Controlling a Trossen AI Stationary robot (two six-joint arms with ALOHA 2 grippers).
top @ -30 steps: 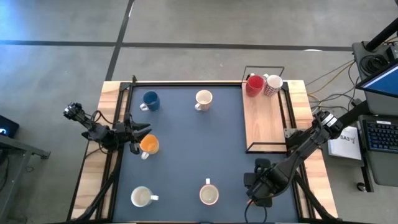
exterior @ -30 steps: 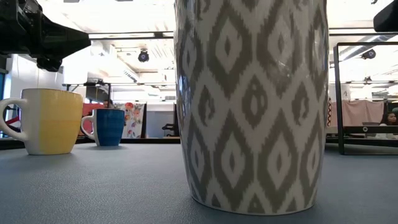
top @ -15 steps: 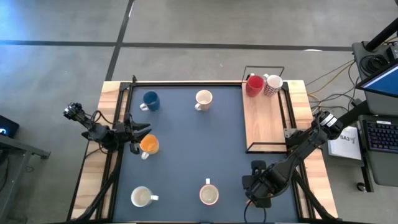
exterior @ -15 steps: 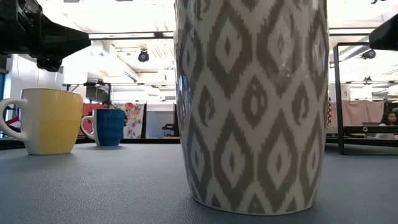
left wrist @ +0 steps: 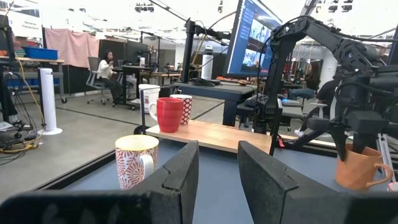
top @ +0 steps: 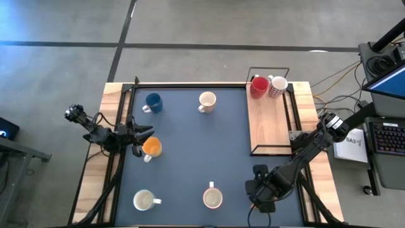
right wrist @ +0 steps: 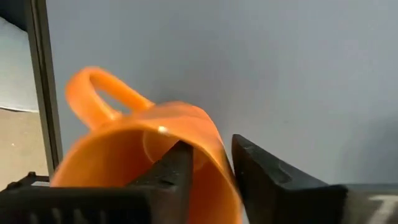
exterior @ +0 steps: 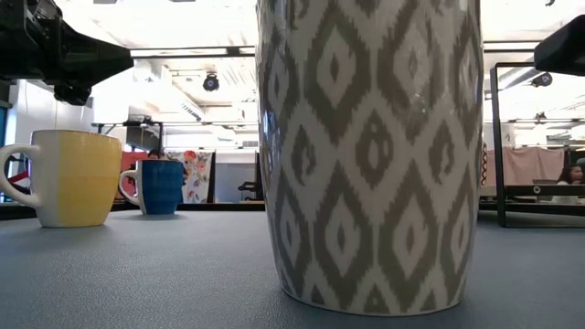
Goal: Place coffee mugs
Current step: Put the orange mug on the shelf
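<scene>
The right gripper (right wrist: 208, 171) pinches the rim of a glossy orange ceramic mug (right wrist: 149, 155) (one finger inside) at the near right of the blue-topped bench (top: 190, 152). The left gripper (top: 140, 134), fingers parted and holding nothing, hovers beside a second orange mug (top: 152, 147) at the left edge.

wooden tray (top: 269, 126) | black wire frame (top: 269, 69) | keyboard (top: 387, 138) | seated person (left wrist: 111, 65)

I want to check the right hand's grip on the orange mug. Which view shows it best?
The right wrist view: the right hand has one finger inside and one outside the orange mug's wall. The left wrist view shows it small, under that hand. The high view hides it beneath the arm; the low view misses it.
</scene>
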